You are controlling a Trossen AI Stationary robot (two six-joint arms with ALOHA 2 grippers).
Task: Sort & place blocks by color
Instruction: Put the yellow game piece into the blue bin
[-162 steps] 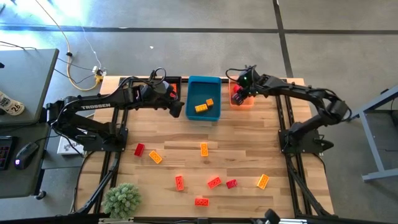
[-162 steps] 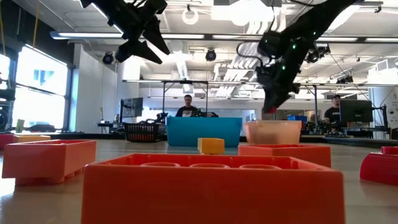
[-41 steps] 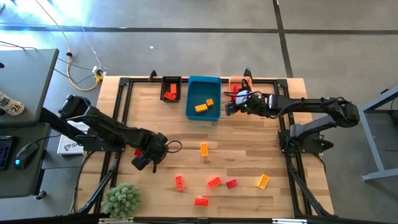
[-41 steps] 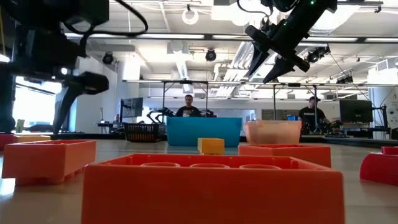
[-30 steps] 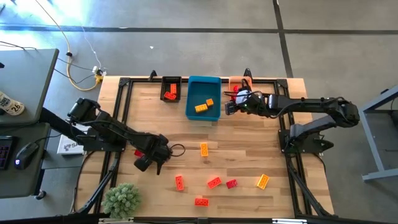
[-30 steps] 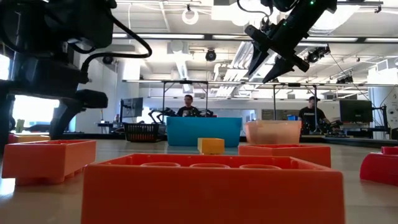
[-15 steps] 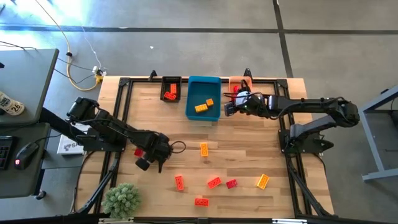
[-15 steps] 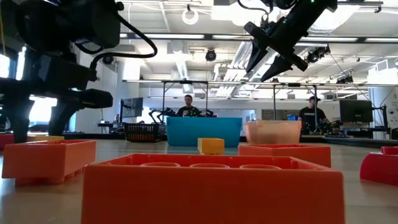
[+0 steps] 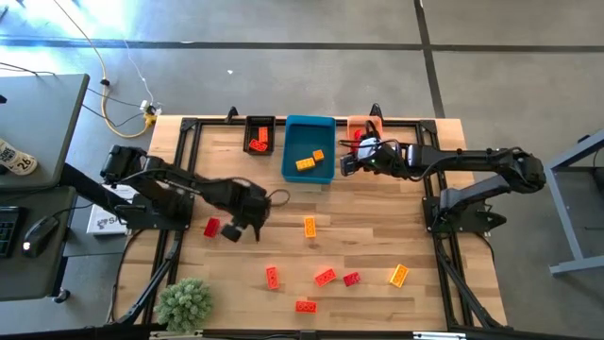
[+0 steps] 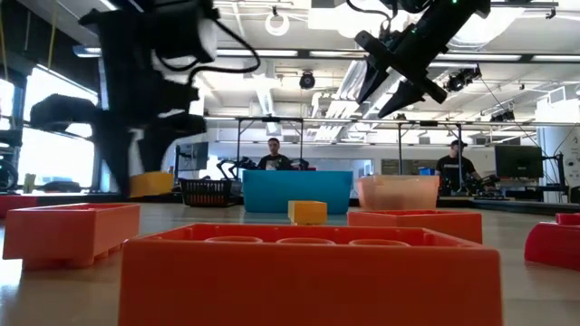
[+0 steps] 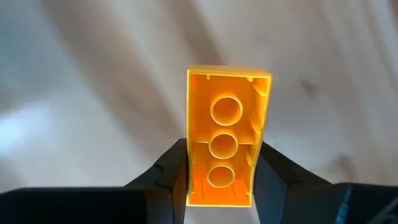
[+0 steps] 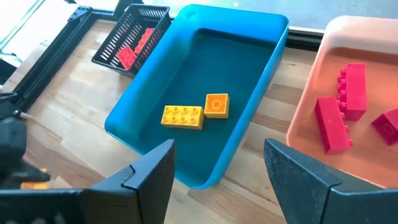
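My left gripper (image 9: 243, 225) is shut on a yellow-orange brick (image 11: 227, 134) above the table's left middle. The brick also shows in the low view (image 10: 149, 184), under the dark gripper. My right gripper (image 9: 347, 163) hangs open and empty between the blue bin (image 9: 309, 149) and the orange bin (image 9: 363, 127). The blue bin holds two yellow-orange bricks (image 12: 193, 113) and the orange bin holds red bricks (image 12: 342, 115). The black bin (image 9: 260, 135) holds red bricks. Loose on the table lie a red brick (image 9: 211, 227), a yellow-orange brick (image 9: 310, 226) and several more near the front. My left gripper pinches the brick's two long sides (image 11: 194, 177) between its two fingers, near one end. The rest of the brick sticks out past the fingertips, with its hollow underside toward the wrist camera. The brick is lifted clear of the table.
Near the front edge lie red bricks (image 9: 272, 277), (image 9: 325, 277), (image 9: 351, 279), (image 9: 305, 306) and a yellow-orange brick (image 9: 398, 275). A small green plant (image 9: 185, 303) stands at the front left corner. People sit at desks in the room behind.
My left gripper has come down and moved toward the table's front edge, and now holds the yellow-orange brick up off the table. My right gripper has opened and moved up and away from the orange bin.
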